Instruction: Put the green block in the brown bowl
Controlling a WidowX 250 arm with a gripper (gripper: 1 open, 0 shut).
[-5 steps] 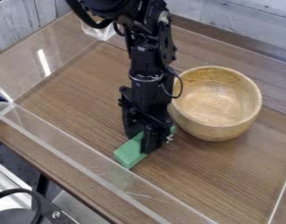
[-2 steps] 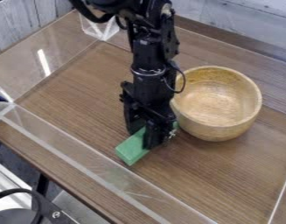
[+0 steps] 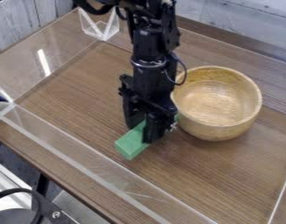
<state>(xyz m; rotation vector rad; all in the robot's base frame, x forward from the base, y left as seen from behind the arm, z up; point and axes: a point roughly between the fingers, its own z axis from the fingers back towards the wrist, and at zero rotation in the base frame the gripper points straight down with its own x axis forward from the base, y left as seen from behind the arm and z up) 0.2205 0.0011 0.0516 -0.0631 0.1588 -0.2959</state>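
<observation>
My fingers (image 3: 149, 131) clamped the green block (image 3: 135, 143) upper end, tilting it clear of the surface (image 3: 75, 87) beside brown bowl (image 3: 218, 103).

Bright green block (image 3: 133, 143), far end up betw gripper fingers, just left of tan wooden bowl (image 3: 218, 103), upright.

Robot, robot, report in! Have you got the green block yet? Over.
Gripper shut on green block, one end tipped up off the table. Brown bowl close beside, empty. Nothing in the way. Over.
</observation>
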